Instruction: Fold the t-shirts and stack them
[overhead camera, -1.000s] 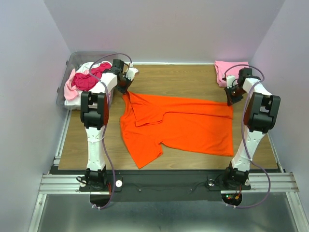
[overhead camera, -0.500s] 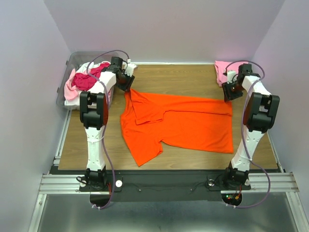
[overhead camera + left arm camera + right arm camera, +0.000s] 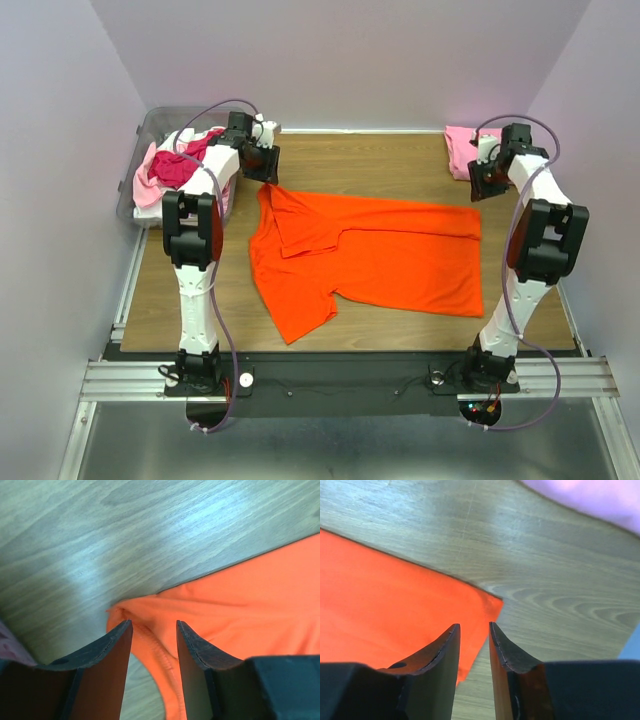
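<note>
The orange t-shirt (image 3: 380,260) lay on the wooden surface (image 3: 380,160) with its far side folded over along its length, its hem toward the right arm, its collar end toward the left, and one sleeve pointing to the near edge. A fold ran across its far-left part, so the neckline was hard to make out. The left claw (image 3: 154,625) hung over the shirt's far-left corner with its two fingers parted a little and bunched orange cloth showing in the gap; whether the tips touched the cloth could not be told. The right claw (image 3: 474,626) hung over the far-right hem corner, its fingers a narrow gap apart and holding nothing. A light pink t-shirt (image 3: 460,145) sat in the far-right corner of the surface, partly hidden behind the right arm. At the far left stood a clear bin (image 3: 145,125) holding a magenta t-shirt (image 3: 178,165) and a pale pink one (image 3: 145,185), the heap partly covered by the left arm.
</note>
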`<state>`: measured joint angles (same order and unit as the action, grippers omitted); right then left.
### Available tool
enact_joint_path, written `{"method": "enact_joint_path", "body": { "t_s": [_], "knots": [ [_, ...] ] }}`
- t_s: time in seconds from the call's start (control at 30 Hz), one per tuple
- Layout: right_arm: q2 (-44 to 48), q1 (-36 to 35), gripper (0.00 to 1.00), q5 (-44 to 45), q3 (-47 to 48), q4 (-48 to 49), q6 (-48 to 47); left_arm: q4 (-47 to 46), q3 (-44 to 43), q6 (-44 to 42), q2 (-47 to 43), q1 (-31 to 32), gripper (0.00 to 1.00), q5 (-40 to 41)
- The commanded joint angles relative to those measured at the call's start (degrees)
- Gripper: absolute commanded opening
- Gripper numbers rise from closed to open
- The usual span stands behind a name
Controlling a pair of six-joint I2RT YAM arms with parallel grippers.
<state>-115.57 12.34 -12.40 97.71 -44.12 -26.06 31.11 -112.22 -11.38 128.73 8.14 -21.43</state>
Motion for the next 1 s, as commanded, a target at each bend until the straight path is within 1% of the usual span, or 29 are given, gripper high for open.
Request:
{"method": "enact_joint_path", "body": {
  "t_s": [0.0,0.37,0.73,0.87,0.9,0.93,0.97],
  "knots": [
    [-2.2,-0.2,0.34,-0.4,0.4,1.5,2.5,1.1,-2.8,6.0,-1.2,0.0,0.51,1.1],
    [-7.4,-0.2,0.32,0.6,1.2,1.8,3.0,1.2,1.3,9.1,-0.4,0.1,0.5,3.6],
    [-9.9,-0.2,0.31,3.4,1.4,2.9,2.7,1.2,-0.4,10.0,2.0,0.5,0.47,2.4],
    [-10.5,-0.2,0.31,4.1,1.8,3.1,2.6,1.1,-1.2,10.0,2.9,0.5,0.4,2.3],
    [-10.6,-0.2,0.31,4.4,1.8,3.1,2.4,0.9,-1.6,9.8,3.1,0.5,0.35,2.1],
    [-10.7,-0.2,0.31,4.5,1.7,3.1,2.2,0.9,-1.8,9.8,3.1,0.5,0.32,2.1],
    [-10.8,-0.2,0.31,5.0,1.6,3.2,2.0,0.3,-1.9,9.8,2.9,0.5,0.25,1.8]
  ]
}}
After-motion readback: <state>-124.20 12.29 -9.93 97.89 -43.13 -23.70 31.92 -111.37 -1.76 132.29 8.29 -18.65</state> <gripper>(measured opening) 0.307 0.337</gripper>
